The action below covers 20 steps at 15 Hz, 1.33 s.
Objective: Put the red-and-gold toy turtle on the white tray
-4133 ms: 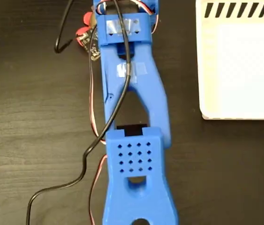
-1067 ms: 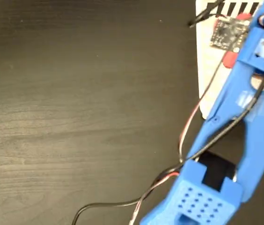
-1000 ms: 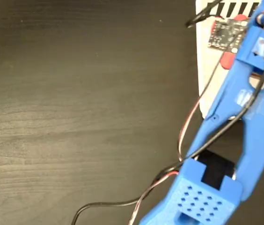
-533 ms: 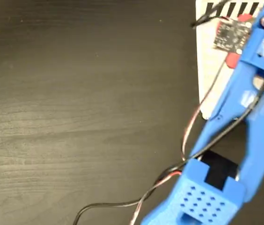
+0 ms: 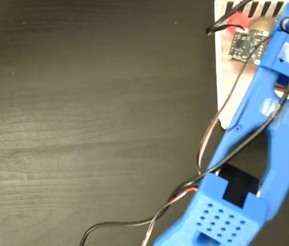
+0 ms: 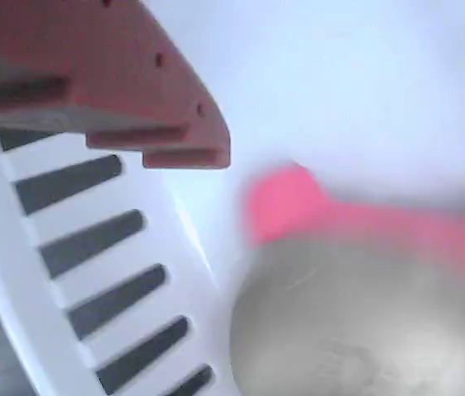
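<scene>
Dark wood-grain tabletop (image 5: 93,113) fills the fixed view; the blue arm (image 5: 267,133) reaches over the white tray (image 5: 225,87) at top right, the red-and-gold toy turtle (image 5: 236,21) peeking beside its circuit board. Wrist view: blurred turtle (image 6: 356,313) on the tray (image 6: 364,74) just below a red finger (image 6: 92,74); whether the gripper clamps it is unclear.
</scene>
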### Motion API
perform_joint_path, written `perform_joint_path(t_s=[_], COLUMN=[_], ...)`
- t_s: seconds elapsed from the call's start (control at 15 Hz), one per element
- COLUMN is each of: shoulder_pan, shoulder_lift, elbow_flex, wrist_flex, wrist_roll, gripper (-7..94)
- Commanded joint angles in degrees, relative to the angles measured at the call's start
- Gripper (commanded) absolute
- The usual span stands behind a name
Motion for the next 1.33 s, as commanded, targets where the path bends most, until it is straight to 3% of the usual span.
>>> perform_joint_path(t_s=[0.0,0.2,0.27,0.47,0.67,0.87,1.07,1.27], shoulder_pan=[0.44,0.53,0.53,-0.44,-4.04,-11.51,-20.04,-27.6], shoulder_lift=[3.43,4.39,5.27,10.11,17.93,30.67,47.02,63.54], elbow_flex=[-1.14,-1.05,-0.88,-4.04,-0.88,16.08,39.55,62.75], wrist_flex=[0.97,1.05,1.05,-2.02,-10.99,-29.53,-46.41,-56.43], wrist_roll=[-0.97,-1.05,-0.97,3.08,11.43,19.42,19.6,18.46], gripper=[60,60,54,0,0,0,0,0])
